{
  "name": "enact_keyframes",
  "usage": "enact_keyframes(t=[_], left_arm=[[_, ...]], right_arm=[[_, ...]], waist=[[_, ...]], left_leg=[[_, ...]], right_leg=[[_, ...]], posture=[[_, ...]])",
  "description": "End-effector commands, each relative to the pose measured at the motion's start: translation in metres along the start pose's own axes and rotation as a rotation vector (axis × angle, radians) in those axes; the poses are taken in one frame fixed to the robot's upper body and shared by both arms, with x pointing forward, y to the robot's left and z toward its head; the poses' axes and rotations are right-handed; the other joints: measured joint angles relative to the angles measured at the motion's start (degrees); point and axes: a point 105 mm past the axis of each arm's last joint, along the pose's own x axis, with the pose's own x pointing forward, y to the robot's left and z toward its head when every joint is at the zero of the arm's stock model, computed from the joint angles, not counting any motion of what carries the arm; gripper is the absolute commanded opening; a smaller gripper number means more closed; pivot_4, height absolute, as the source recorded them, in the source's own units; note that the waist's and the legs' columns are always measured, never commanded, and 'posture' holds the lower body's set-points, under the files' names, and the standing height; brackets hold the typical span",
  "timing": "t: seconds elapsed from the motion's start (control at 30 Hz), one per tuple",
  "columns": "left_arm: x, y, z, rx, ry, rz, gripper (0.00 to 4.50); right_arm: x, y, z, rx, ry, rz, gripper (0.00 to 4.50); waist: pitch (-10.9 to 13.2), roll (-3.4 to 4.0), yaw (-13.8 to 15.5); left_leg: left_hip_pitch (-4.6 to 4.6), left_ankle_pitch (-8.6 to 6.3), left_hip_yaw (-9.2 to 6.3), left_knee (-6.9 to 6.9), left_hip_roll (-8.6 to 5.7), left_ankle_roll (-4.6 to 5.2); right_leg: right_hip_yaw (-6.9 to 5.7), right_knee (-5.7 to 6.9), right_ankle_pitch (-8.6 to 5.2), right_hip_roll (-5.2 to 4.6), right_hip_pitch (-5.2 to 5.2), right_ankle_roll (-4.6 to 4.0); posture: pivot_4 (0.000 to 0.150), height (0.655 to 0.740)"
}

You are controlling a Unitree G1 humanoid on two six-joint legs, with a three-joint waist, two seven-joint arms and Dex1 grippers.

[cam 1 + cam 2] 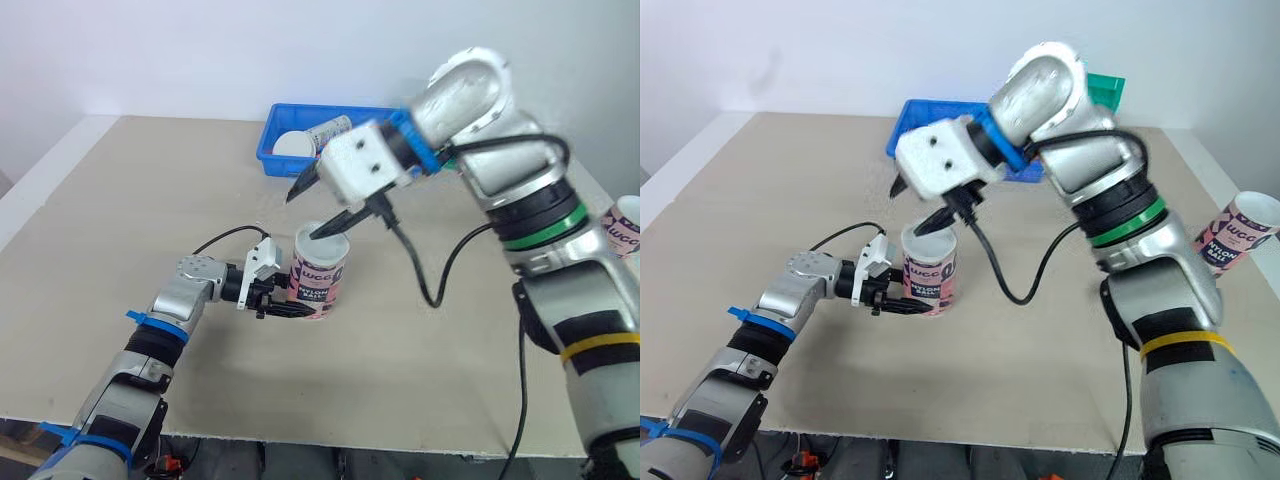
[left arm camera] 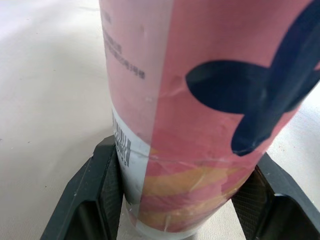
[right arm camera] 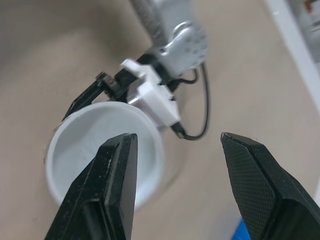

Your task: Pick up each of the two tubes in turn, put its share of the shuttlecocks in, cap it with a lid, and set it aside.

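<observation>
Left fingers (image 2: 102,192) pinch tube (image 2: 200,100), right wrist view shows white lid

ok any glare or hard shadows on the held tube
Left wrist view: a pale sheen runs down the tube, held in the left gripper. Left eye view: soft even light on the table, no hard shadow beside the tube. Right wrist view: no glare on its lid.
</observation>
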Motion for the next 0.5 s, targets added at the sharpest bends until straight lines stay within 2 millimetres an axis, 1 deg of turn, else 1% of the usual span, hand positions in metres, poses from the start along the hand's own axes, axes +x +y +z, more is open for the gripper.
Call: enact_keyframes(t=[0.03,0.07,0.1,0.17,0.23,0.3,0.43,0.5], left_arm=[[-0.008,0.007,-0.012,-0.016,0.067,0.059,2.63],[-0.008,0.007,-0.012,-0.015,0.069,0.059,2.63],[-0.009,0.007,-0.013,-0.014,0.07,0.058,2.63],[-0.009,0.007,-0.013,-0.013,0.074,0.056,2.63],[-0.009,0.007,-0.013,-0.012,0.078,0.053,2.63],[-0.009,0.008,-0.012,-0.011,0.079,0.052,2.63],[-0.009,0.008,-0.012,-0.008,0.082,0.049,2.63],[-0.009,0.008,-0.011,-0.007,0.083,0.05,2.63]], right_arm=[[-0.017,0.001,0.002,0.027,-0.023,-0.007,2.11],[-0.018,0.004,0.0,0.037,-0.024,-0.003,1.77],[-0.018,0.006,-0.001,0.046,-0.027,0.002,1.57],[-0.015,0.012,-0.002,0.059,-0.035,0.02,0.39],[-0.007,0.018,-0.004,0.071,-0.042,0.048,0.09],[0.001,0.022,-0.005,0.077,-0.048,0.067,0.09],[0.021,0.019,-0.007,0.091,-0.042,0.08,0.09],[0.025,0.022,-0.006,0.084,-0.044,0.107,0.09]], waist=[[0.0,0.0,-0.06],[0.0,0.01,-0.06],[0.0,0.0,-0.06],[0.0,0.0,-0.06],[0.0,0.0,-0.08],[0.0,0.0,-0.08],[0.0,0.01,-0.1],[0.01,0.01,-0.04]], left_leg=[[0.01,0.0,0.01,0.0,0.0,0.0],[0.01,0.0,0.01,-0.01,0.0,0.0],[0.0,0.0,0.01,-0.01,0.0,0.0],[0.0,0.0,0.03,0.0,0.0,0.0],[0.0,0.0,0.04,0.0,0.0,0.0],[0.0,0.0,0.05,0.0,0.0,0.0],[-0.03,0.01,0.07,-0.01,0.0,0.01],[-0.08,0.01,0.04,0.0,0.0,0.01]], right_leg=[[0.01,0.0,0.01,0.0,-0.01,-0.01],[0.01,0.0,0.02,0.0,-0.02,-0.01],[0.0,0.0,0.04,0.0,-0.04,-0.02],[0.02,0.0,0.06,0.0,-0.06,-0.02],[0.04,0.0,0.06,0.0,-0.06,-0.01],[0.05,0.0,0.06,0.0,-0.08,-0.01],[0.06,0.03,0.13,0.02,-0.18,-0.04],[0.04,0.03,0.14,0.03,-0.19,-0.01]], posture=[[0.15,0.7079],[0.15,0.7079],[0.15,0.7079],[0.15,0.7079],[0.15,0.7079],[0.15,0.7079],[0.15,0.7079],[0.15,0.7079]])
